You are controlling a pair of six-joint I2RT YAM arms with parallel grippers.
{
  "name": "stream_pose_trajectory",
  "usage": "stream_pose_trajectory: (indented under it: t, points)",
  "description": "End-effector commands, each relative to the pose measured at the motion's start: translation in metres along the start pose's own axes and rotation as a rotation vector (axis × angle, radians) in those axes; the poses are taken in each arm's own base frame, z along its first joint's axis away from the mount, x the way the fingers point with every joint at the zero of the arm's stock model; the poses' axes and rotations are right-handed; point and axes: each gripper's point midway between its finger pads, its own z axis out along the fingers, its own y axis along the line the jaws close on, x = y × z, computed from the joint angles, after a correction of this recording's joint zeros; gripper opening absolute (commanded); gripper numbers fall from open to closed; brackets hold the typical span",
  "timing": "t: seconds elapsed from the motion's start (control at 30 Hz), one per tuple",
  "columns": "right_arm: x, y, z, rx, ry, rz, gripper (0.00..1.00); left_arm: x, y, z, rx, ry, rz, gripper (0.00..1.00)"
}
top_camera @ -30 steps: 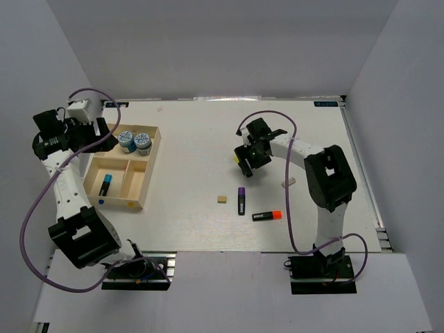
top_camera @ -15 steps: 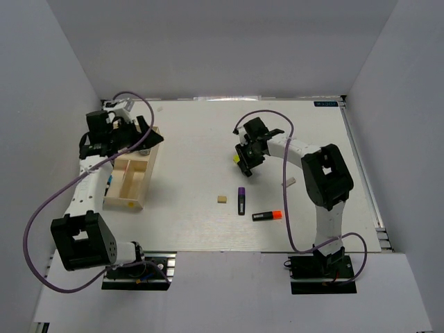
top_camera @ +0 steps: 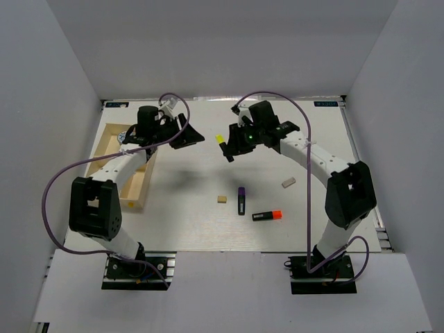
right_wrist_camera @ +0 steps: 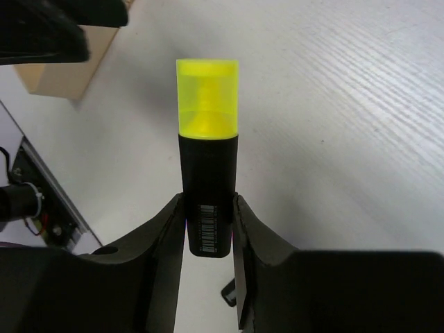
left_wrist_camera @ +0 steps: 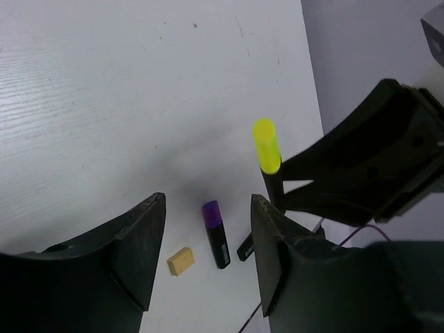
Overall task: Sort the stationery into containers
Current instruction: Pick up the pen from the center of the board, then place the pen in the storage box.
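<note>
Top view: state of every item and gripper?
yellow highlighter, capped, held off the table
right gripper, shut on yellow highlighter
left gripper, open, empty
purple highlighter, capped, lying on table
orange highlighter, capped, lying on table
tan eraser, loose on table
grey eraser, loose on table
tray, partly hidden by left arm

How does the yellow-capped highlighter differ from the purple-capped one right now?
The yellow-capped highlighter is clamped by its black body in the right arm's jaws, raised off the table. The purple-capped highlighter lies loose and flat on it. The yellow-capped one sticks cap first out of the jaws, while the purple-capped one points its cap at the table's far edge. Their cap colours differ. Both are short with black bodies.
</note>
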Motion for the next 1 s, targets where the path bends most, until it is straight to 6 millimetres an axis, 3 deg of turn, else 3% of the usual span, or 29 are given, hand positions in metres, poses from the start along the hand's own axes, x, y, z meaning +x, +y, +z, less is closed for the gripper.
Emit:
stream_pose_trajectory:
  t: [0.0,0.33,0.63,0.77,0.87,0.9,0.97]
  points:
    - [-0.013,0.029,-0.007,-0.062,-0.037,0.062,0.0,-0.031,-0.034,0.002,0.046,-0.084,0.054,0.62]
    - [-0.025,0.037,0.003,-0.022,-0.053,0.064,0.0,-0.008,-0.055,0.026,0.092,-0.027,0.103,0.61]
    - [-0.031,0.048,0.002,-0.015,-0.076,0.034,0.0,0.007,-0.053,0.033,0.067,0.001,0.096,0.55]
    - [-0.032,0.046,0.002,-0.005,-0.08,0.033,0.0,0.013,-0.056,0.03,0.069,0.004,0.107,0.44]
    - [-0.031,0.048,0.003,-0.018,-0.075,0.015,0.01,0.013,-0.053,0.027,0.048,-0.001,0.107,0.29]
    - [-0.03,0.049,0.003,-0.023,-0.071,0.011,0.05,0.013,-0.055,0.023,0.044,-0.005,0.096,0.19]
    - [-0.03,0.051,-0.001,-0.05,-0.069,-0.005,0.3,0.008,-0.049,0.018,0.028,-0.021,0.077,0.1]
